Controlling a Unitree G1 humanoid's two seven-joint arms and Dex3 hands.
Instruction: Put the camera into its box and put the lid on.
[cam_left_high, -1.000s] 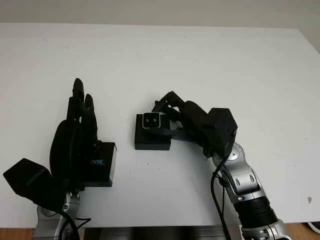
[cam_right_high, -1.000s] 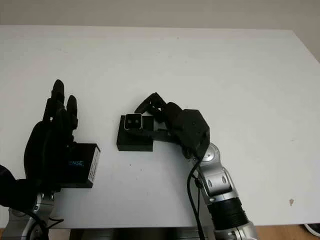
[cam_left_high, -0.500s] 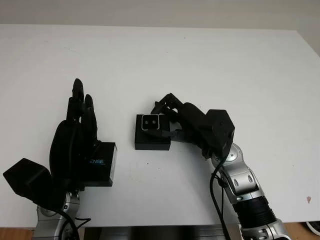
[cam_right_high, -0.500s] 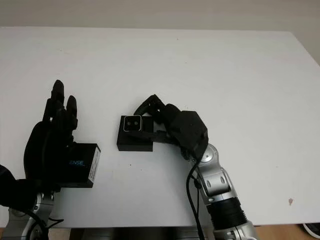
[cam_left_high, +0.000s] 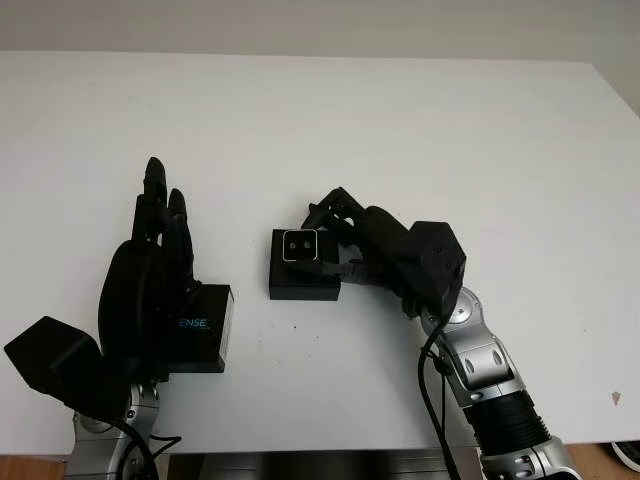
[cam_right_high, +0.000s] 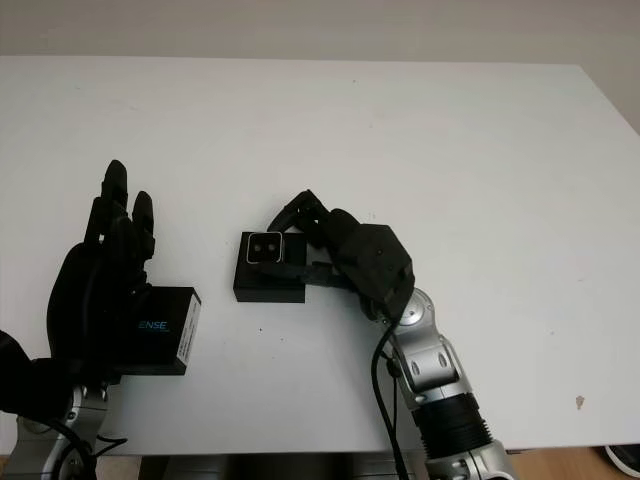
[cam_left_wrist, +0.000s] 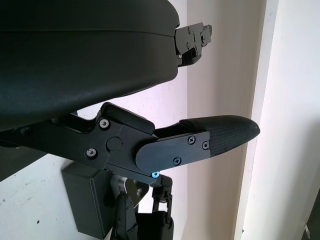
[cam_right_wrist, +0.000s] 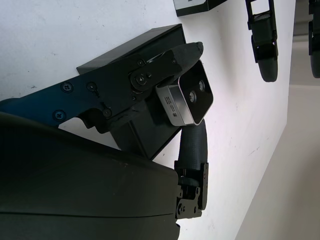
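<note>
Over the last second the right hand (cam_left_high: 345, 245) has crept slightly toward the left side of the table, carrying the small silver, rounded-rectangle camera (cam_left_high: 301, 245) with it; the camera now sits a touch further over the open black cardboard box (cam_left_high: 304, 266) than it did a second ago. The shift is tiny, so I judge the placing step to be nearly finished but not released: the black fingers (cam_right_wrist: 150, 80) are clamped on the camera's sides, one above and one below in the right wrist view, and the camera looks to be held at the far end of the box rather than settled down into it (how deep it sits cannot be told).

The camera's dark glass face with its two lenses (cam_right_wrist: 196, 93) points up toward the head cameras. Its long axis runs left to right across the table, roughly parallel with the box's far edge, while the box's own long side runs across the table too.

The left hand (cam_left_high: 150, 290) has not moved in that second. It stands near the table's left front, well apart from the box, just beside the black rectangular lid with pale blue lettering (cam_left_high: 200, 328), which lies against its palm side; its fingers are not closed around the lid, so I take it as open and waiting. The lid step is not yet begun.
</note>
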